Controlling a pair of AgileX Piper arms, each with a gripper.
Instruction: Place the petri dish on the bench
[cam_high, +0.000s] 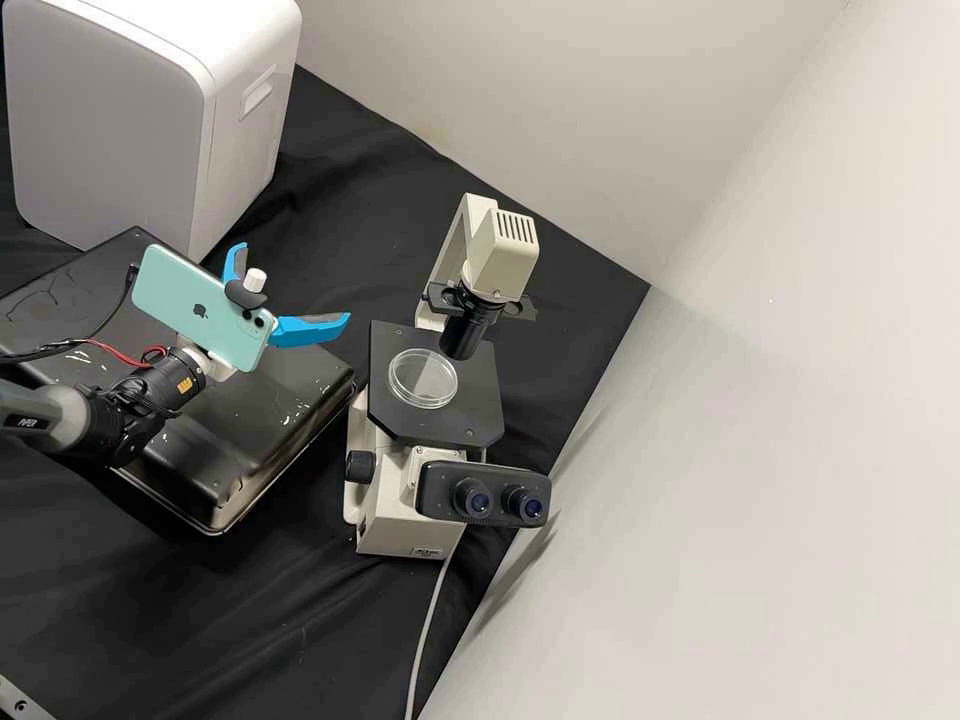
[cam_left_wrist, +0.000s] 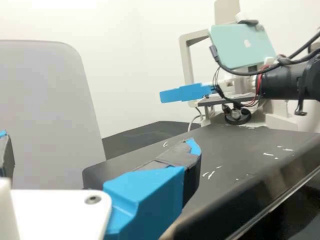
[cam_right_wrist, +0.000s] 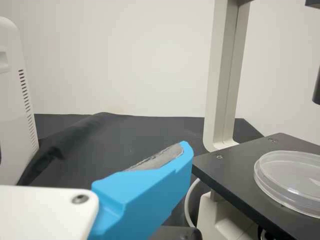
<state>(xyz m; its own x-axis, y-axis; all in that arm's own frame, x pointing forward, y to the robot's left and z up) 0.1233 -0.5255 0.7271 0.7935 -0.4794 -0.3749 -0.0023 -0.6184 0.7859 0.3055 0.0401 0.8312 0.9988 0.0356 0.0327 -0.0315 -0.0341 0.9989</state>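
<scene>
The petri dish (cam_high: 422, 377) sits flat on the microscope's black stage (cam_high: 475, 405), clear and shallow, raised well above the surface (cam_high: 200, 620) and not yet picked up. The dark condenser (cam_high: 465, 330) hangs right over its far rim. In the right wrist view the dish (cam_right_wrist: 295, 182) lies near one blue finger (cam_right_wrist: 150, 192) and to its right, with nothing touching it. The right jaws are spread wide, their blue fingers (cam_high: 310, 327) hovering beside the stage above a scuffed black tray (cam_high: 250, 430). The left jaws wait low at the tray's edge, also spread, with one finger (cam_left_wrist: 155, 195) lying along it.

There's plenty that could go wrong from here. The rim is thin and slick, so a closing finger that meets it off-centre would likely shove the dish across the stage, maybe off its edge. If the right jaws come in too high, a finger could knock the condenser. If they pinch only the lid, the base may stay behind or drop. A squeeze that's too soft could let the dish slip on the way down to the surface.
</scene>
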